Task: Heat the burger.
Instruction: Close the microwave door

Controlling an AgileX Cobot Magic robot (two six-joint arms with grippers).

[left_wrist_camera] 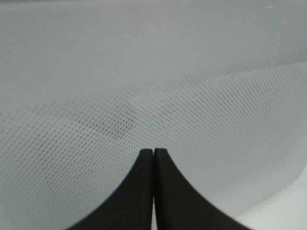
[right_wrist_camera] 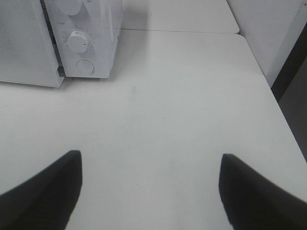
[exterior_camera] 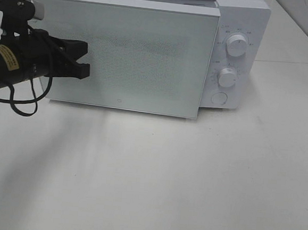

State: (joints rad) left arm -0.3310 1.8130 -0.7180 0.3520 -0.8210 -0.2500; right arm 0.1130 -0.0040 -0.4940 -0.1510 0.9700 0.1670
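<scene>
While close before the microwave door point(exterior_camera: 137, 55), left tool point(left_wrist_camera: 153, 152) clenched empty; right tool point(right_wrist_camera: 151, 163) released above the table point(right_wrist_camera: 182, 96).

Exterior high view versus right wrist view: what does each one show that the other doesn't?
Only the exterior high view shows the shut left gripper at the left side of the microwave door, and that door whole. Only the right wrist view shows the open right gripper, hanging over the table. Both show the microwave's lower dial, the round button beneath it, and the white table.
</scene>
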